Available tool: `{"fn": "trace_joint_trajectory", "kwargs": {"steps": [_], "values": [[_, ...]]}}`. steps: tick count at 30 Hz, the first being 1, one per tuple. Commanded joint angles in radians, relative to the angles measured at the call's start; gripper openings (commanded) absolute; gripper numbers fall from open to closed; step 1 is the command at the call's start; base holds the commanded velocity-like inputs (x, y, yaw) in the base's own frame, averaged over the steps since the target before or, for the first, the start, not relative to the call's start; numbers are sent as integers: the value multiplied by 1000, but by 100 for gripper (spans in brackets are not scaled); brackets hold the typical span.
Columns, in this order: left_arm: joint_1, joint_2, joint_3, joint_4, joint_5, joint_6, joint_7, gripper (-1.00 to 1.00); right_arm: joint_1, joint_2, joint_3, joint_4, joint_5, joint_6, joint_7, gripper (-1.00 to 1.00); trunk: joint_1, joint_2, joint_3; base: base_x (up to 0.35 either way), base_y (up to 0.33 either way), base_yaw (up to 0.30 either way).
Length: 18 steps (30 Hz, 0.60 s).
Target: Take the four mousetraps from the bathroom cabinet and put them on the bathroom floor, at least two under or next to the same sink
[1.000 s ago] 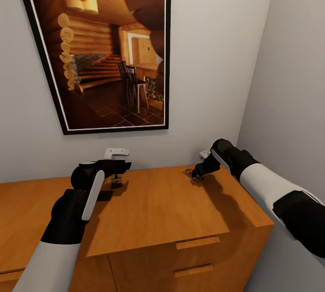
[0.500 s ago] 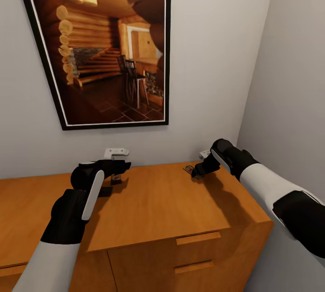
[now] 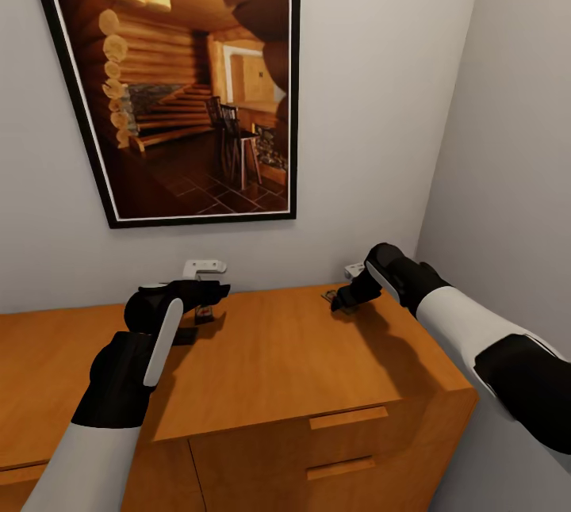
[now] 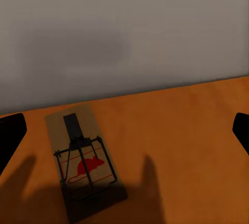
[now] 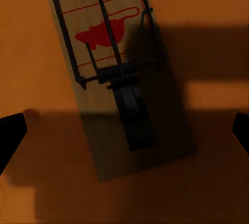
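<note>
At mid-frame in the head view, both grippers hover over the cabinet (image 3: 277, 361) top. The right gripper (image 5: 124, 130), fingers spread wide, sits above one mousetrap (image 5: 116, 73) near the wall — another mousetrap (image 4: 83, 164) lies ahead of the left gripper (image 4: 124, 130), likewise spread and empty. Best to centre each board between the fingertips and square the jaws to its long edges before closing.

Even, soft light from above fills the head view; the walls (image 3: 381, 100) show no glare. Both arms cast blurred shadows on the cabinet (image 3: 270, 361) top. In the wrist views, gripper shadows fall across part of each mousetrap (image 4: 83, 164) (image 5: 114, 73), dimming the board. Renders are sharp, slightly soft close up.
</note>
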State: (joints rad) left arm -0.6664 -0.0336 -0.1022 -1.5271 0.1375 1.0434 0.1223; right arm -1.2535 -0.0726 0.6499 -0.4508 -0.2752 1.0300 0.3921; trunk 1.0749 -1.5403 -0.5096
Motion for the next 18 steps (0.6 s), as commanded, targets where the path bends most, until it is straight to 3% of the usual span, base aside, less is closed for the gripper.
{"fn": "trace_joint_trajectory", "kwargs": {"steps": [1,18], "values": [[-1,0,-1,-1,11,4,10,100,-1,1,8,-2,-9,3,-2,100,0,-1,-1,0,0,0],[-1,0,-2,-1,10,4,11,100,-1,17,8,-2,-7,2,-3,100,0,-1,-1,0,0,0]]}}
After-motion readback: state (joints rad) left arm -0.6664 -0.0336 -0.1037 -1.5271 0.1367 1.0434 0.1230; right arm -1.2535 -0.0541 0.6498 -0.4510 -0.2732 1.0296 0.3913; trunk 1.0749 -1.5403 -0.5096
